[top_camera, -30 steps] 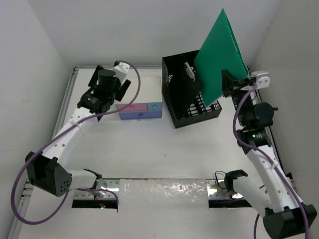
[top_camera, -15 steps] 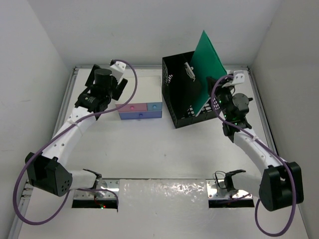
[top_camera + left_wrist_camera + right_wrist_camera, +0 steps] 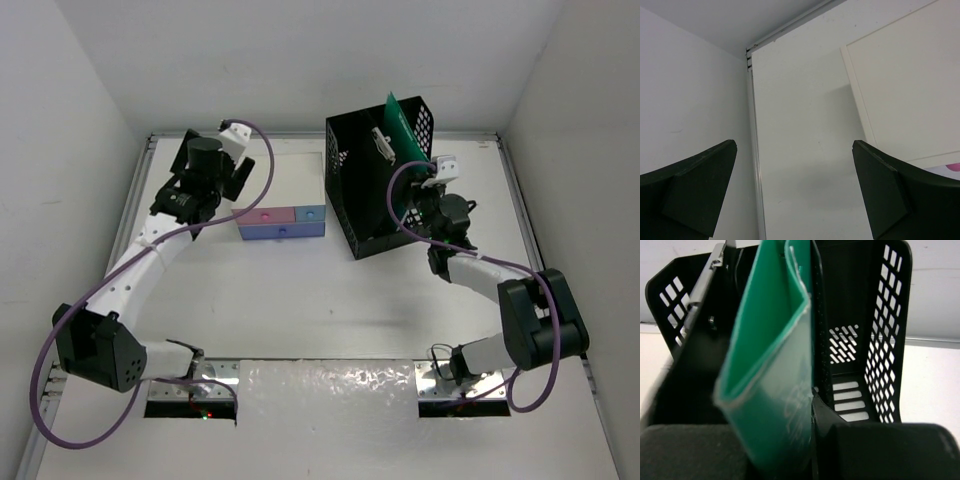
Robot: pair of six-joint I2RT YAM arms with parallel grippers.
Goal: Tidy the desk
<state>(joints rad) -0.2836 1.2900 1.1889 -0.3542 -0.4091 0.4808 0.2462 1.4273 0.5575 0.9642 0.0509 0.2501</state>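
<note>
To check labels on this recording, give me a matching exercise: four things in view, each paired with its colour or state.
1. green folder
2. left gripper
3. drawer box
4. black rack

A. jaws open, empty
B. pink and blue fronts
C. clamped by the right gripper
D. perforated walls, folder standing inside

Pairs: 1-C, 2-A, 3-B, 4-D

Nothing legible from my end. The green folder has faint pale print near its lower edge, too blurred to read.
</note>
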